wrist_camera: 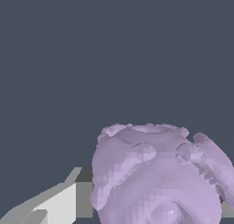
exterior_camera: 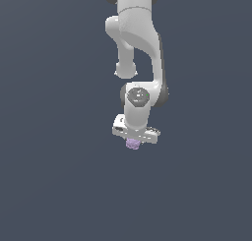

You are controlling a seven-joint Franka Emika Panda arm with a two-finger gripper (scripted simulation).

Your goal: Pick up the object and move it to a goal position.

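The object (exterior_camera: 131, 144) is a tiny lumpy lilac blob that shows just under the white gripper (exterior_camera: 134, 139) in the exterior view. In the wrist view the object (wrist_camera: 155, 173) looks large and knobbly and sits between the two fingers. One white finger (wrist_camera: 55, 205) touches its side, and a sliver of the other finger (wrist_camera: 226, 210) shows on the opposite side. The gripper (wrist_camera: 157, 211) is shut on the object. The fingertips are hidden behind the hand in the exterior view.
The white arm (exterior_camera: 135, 33) reaches down from the top of the exterior view. A plain dark grey-blue surface (exterior_camera: 49, 176) fills the rest of both views. No goal marker or other object shows.
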